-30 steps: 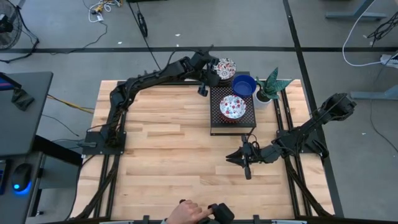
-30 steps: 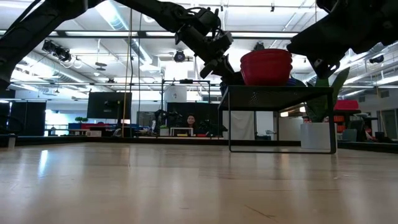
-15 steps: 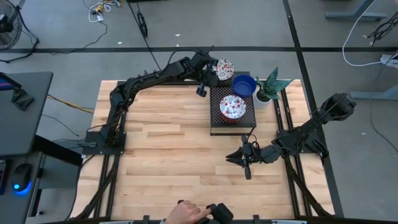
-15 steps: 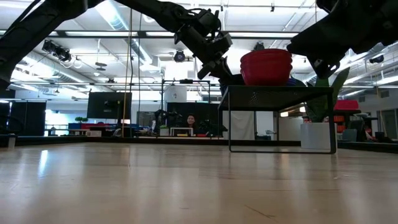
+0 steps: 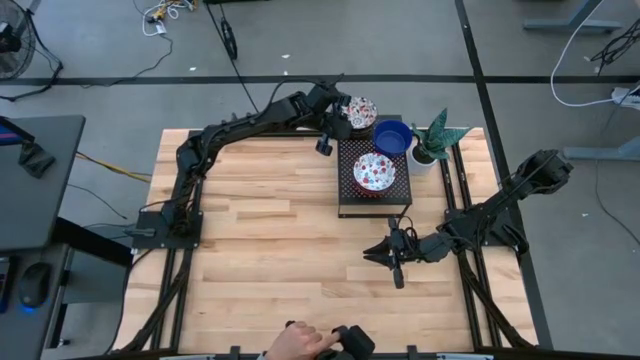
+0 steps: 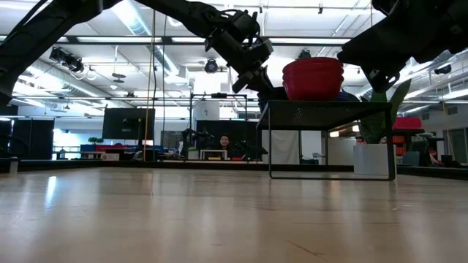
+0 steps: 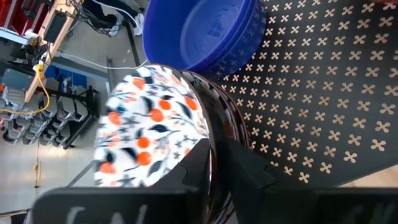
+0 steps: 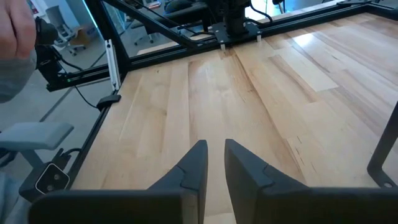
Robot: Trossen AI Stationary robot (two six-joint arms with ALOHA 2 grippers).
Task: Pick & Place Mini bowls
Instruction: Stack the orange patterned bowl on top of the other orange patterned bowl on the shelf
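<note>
A floral mini bowl [image 5: 360, 109] is gripped by its rim in the left gripper's [image 5: 343, 113] jaws, at the black rack's [image 5: 372, 200] eleven o'clock corner. A blue bowl [image 5: 392, 137] and another floral bowl [image 5: 374, 172] are seen on the rack. The right gripper [image 5: 384, 254] is held over the desk [image 5: 260, 230] at five o'clock, jaws nearly closed, empty.

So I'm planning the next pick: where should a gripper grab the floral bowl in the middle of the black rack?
Take the floral bowl by its rim, coming straight down from above. It sits upright and open on the black rack, so one finger can likely go inside the wall and one outside, on the side away from the blue bowl.
</note>
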